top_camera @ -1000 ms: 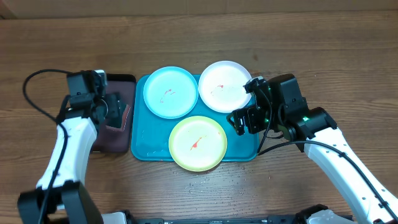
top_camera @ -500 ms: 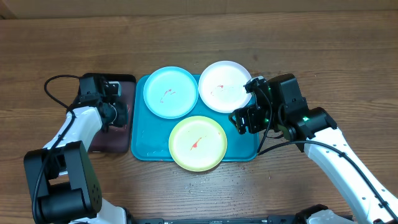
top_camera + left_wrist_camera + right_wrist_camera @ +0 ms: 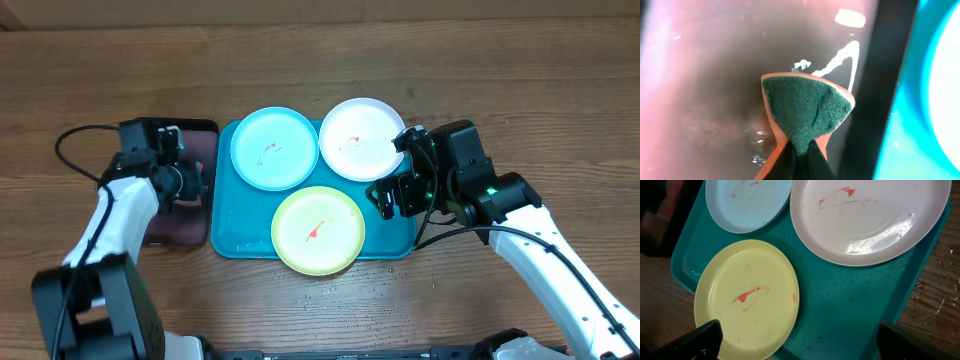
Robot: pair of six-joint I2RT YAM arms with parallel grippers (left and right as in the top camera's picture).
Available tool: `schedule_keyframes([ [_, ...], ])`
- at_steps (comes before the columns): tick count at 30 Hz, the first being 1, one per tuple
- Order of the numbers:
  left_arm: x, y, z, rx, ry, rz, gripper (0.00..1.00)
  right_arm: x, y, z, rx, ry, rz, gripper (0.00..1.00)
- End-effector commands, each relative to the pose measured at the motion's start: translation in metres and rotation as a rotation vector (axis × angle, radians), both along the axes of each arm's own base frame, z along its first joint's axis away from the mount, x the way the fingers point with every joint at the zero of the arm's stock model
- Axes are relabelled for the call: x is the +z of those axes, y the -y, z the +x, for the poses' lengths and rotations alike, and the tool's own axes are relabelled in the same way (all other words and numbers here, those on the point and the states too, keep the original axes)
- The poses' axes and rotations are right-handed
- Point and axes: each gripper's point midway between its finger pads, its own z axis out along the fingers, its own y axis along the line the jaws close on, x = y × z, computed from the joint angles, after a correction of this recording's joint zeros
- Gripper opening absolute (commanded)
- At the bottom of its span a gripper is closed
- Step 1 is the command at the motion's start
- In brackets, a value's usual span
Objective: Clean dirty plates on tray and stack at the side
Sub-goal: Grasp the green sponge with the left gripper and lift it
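Observation:
Three plates lie on the turquoise tray [image 3: 240,225]: a light cyan plate [image 3: 274,148] at the back left, a white plate [image 3: 362,138] at the back right, a yellow-green plate [image 3: 318,229] in front. Each bears red smears. My left gripper [image 3: 801,150] is shut on a green sponge with an orange backing [image 3: 802,107], held just above the black tray's pinkish inside [image 3: 705,75]. My right gripper [image 3: 797,337] hangs open above the tray's right front part [image 3: 855,310], beside the yellow-green plate [image 3: 747,297] and in front of the white plate [image 3: 870,217].
The small black tray [image 3: 175,225] sits directly left of the turquoise tray, its wet inside glistening. Water drops lie on the wooden table [image 3: 940,300] at the turquoise tray's right edge. The left arm's cable [image 3: 75,150] loops over the table at the far left.
My left gripper has closed on the sponge over the black tray, and its arm has swung about slightly. The right arm and the plates have stayed put.

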Motion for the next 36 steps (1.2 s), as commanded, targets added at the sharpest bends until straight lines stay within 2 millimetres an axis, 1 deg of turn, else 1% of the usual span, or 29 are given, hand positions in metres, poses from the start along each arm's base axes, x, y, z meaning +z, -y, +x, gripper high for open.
schedule_keyframes([
  [1,0.023,0.003,0.01,0.025,0.068,-0.048,0.04,0.014,-0.006,0.005,-0.004,0.02,0.039,1.0],
  [3,0.025,0.004,0.012,0.017,0.08,-0.065,0.04,0.014,-0.006,0.007,-0.007,0.026,0.034,1.0],
  [5,0.031,0.004,0.017,-0.005,0.117,-0.079,0.04,0.013,-0.004,0.008,-0.013,0.032,0.026,1.0],
  [9,0.054,-0.011,0.031,0.003,0.233,-0.095,0.04,0.011,-0.001,0.01,-0.026,0.04,0.009,1.0],
  [13,0.078,-0.02,0.033,-0.005,0.33,-0.169,0.04,0.01,-0.001,0.01,-0.026,0.04,0.008,1.0],
  [15,0.086,-0.022,0.032,-0.01,0.361,-0.219,0.04,0.011,-0.001,0.011,-0.026,0.044,0.01,1.0],
  [24,0.106,-0.029,0.019,-0.044,0.442,-0.395,0.04,0.013,-0.002,0.014,-0.026,0.06,0.016,0.98],
  [27,0.111,-0.03,0.01,-0.041,0.434,-0.389,0.04,0.013,-0.003,0.014,-0.026,0.06,0.017,0.98],
  [31,0.121,-0.025,-0.003,-0.073,0.435,-0.364,0.04,0.013,-0.003,0.014,-0.026,0.059,0.016,0.97],
  [36,0.137,-0.019,-0.012,-0.088,0.497,-0.335,0.04,0.013,-0.002,0.014,-0.026,0.059,0.016,0.97],
])
